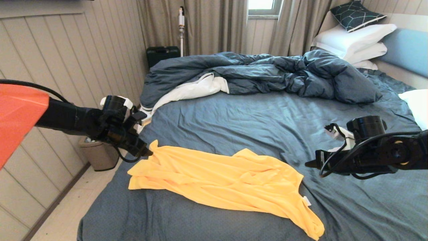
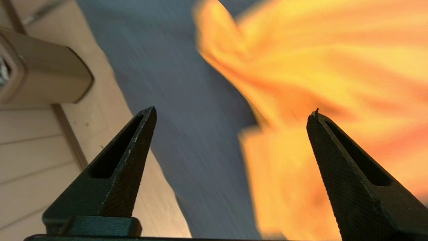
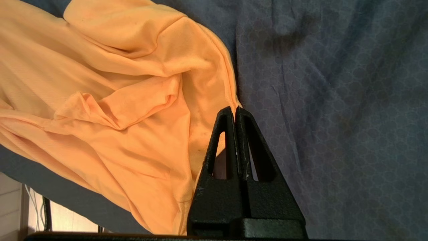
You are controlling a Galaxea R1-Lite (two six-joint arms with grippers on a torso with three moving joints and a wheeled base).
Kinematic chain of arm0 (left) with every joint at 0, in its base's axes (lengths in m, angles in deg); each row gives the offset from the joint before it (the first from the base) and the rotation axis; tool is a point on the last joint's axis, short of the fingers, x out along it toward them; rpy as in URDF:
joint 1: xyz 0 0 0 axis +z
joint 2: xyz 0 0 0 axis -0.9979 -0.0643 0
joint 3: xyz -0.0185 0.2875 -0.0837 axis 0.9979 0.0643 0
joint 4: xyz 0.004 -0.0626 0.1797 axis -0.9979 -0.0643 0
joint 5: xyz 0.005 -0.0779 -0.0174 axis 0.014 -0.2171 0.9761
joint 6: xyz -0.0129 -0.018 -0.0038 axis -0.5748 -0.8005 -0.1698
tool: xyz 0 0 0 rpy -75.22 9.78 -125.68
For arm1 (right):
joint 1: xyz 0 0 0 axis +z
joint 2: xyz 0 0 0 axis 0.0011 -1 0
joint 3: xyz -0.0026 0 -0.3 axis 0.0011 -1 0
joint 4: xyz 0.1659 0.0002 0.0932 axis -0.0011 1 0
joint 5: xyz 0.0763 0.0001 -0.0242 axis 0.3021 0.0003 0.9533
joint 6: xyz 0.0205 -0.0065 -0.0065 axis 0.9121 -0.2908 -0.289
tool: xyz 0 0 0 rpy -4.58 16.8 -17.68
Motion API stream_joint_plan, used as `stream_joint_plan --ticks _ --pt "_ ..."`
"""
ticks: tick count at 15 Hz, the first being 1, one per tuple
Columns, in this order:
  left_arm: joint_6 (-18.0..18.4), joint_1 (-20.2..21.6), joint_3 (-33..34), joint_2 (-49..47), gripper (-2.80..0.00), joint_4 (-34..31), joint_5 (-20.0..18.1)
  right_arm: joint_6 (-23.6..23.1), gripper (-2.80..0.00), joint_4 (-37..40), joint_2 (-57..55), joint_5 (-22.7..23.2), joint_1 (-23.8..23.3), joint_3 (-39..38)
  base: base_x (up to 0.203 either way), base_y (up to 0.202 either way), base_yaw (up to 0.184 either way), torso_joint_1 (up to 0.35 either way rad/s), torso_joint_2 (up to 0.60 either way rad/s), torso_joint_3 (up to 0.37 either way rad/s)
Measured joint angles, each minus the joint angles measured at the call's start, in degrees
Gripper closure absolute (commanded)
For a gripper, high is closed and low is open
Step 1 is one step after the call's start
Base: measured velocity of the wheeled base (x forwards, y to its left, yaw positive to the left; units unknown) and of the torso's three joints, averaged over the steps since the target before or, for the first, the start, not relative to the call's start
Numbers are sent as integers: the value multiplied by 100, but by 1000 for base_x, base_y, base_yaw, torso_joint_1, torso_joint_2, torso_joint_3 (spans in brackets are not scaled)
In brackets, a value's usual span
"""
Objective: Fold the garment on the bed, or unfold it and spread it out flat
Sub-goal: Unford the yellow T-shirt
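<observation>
The thin, limp bright yellow T-shirt (image 1: 227, 180) lies rumpled on the dark blue-grey bed (image 1: 267, 117). My left gripper (image 2: 230, 112) gapes empty beside its corner; grip hems. My right gripper (image 3: 235, 110) is closed, empty.

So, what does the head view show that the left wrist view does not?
Only the head view shows the rumpled duvet, the white pillows and the right hand, shut, hanging over the sheet beside the shirt. Only the left wrist view shows that the left hand is open with nothing between its fingers. Both show the yellow shirt lying crumpled on the bed, and the beige bin.
</observation>
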Motion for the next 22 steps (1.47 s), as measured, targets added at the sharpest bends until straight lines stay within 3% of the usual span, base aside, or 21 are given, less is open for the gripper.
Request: stream_joint_plan --ticks 5,6,18,19,22 --pt "-5 -557 929 701 -280 17 -37 -21 0 -2 18 2 0 -36 0 0 0 0 0 0" --pt "-9 -639 988 767 0 16 -34 -21 0 -2 31 5 0 -44 0 0 0 0 0 0" --pt "67 -1445 1689 954 0 27 18 -29 0 -5 93 11 -1 -86 0 0 0 0 0 0" --pt "100 -1479 1731 976 -280 24 30 -32 0 -5 95 11 -1 -88 0 0 0 0 0 0" --pt "250 -1506 1772 973 -280 49 46 -29 0 -5 96 11 -4 -92 0 0 0 0 0 0"
